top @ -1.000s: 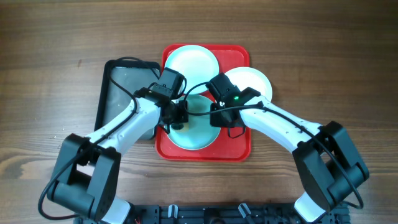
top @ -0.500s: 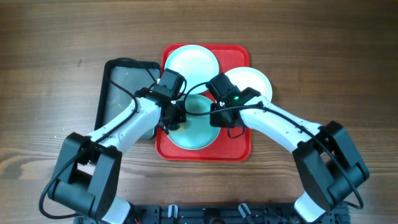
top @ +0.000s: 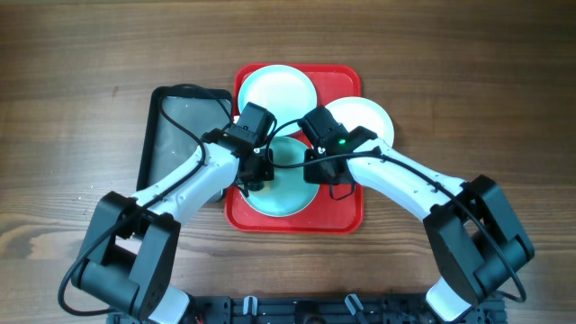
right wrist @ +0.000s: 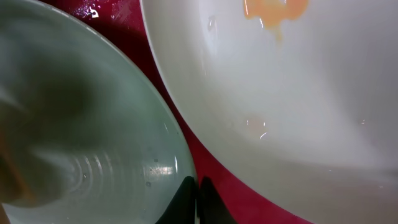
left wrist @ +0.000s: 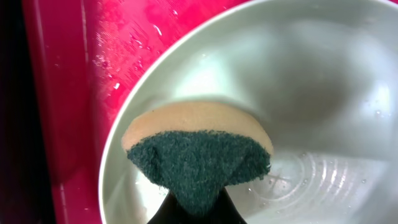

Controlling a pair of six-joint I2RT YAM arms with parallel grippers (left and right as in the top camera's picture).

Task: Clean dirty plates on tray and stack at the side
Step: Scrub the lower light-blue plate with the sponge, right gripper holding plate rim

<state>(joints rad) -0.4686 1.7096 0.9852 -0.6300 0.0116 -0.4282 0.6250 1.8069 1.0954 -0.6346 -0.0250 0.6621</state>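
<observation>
1. The tray [top: 346, 214] lay mid-worktop [top: 72, 72], with a dark pan [top: 171, 126] just beside its left edge. Bare wood lay open to the far left, right and rear.
2. Three plates crowded the tray. The far plate [top: 277, 88] sat at the rear left corner. The white plate [top: 371, 112], smeared orange, overhung the right edge. The near plate [top: 286, 196] filled the front and almost touched the white one.
3. The left gripper [left wrist: 196, 214] had its jaws clenched on a sponge [left wrist: 199, 149], which was pressed inside the near plate close to its left rim.
4. The right gripper [right wrist: 196, 200] had its jaws pressed together at the near plate's right rim. Whether they nipped that rim could not be told.
</observation>
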